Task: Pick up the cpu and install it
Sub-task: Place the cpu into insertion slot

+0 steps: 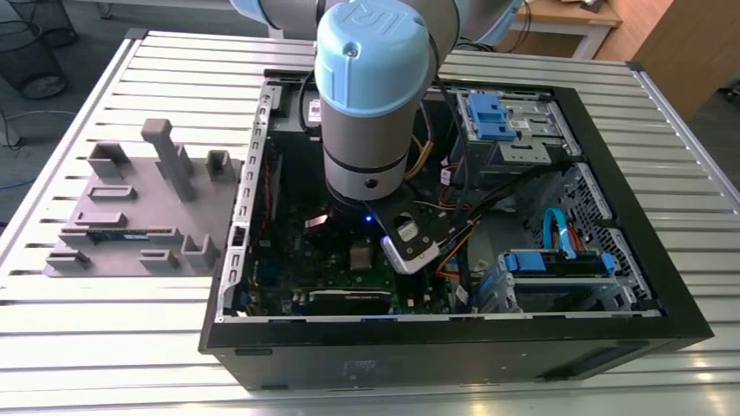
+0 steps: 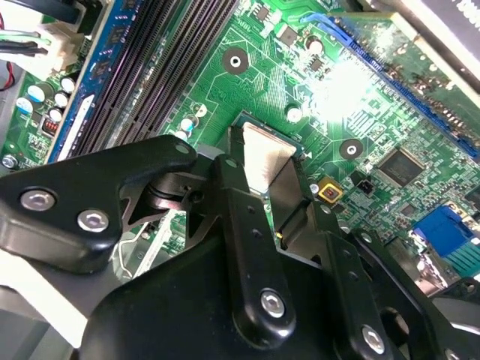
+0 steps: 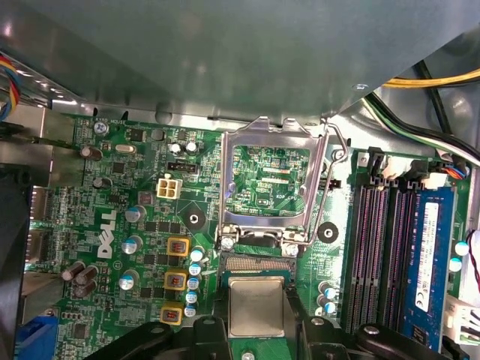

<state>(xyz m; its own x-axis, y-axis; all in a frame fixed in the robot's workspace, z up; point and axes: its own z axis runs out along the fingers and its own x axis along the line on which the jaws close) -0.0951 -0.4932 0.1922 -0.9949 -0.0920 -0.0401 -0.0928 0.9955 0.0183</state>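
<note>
Tray: grey tray (image 1: 81, 204) on the slatted table (image 1: 104, 329), left of the exterior view, holding a memory stick (image 1: 116, 235).
Case: open computer case (image 1: 463, 347), centre to right.
Arm: arm (image 1: 370, 104) reaching down into the case, upper centre.
Gripper: gripper (image 3: 256, 330), black fingers (image 2: 244, 217) clamped on the cpu (image 3: 256, 304).
Cpu: flat, silver top showing, over the green motherboard (image 3: 112, 187), just beside the raised socket frame (image 3: 270, 184). I cannot tell whether it is seated.

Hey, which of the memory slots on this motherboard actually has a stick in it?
The one farthest from the cpu: it holds a blue memory stick with a white label. The slots nearer the cpu are dark and empty.
</note>
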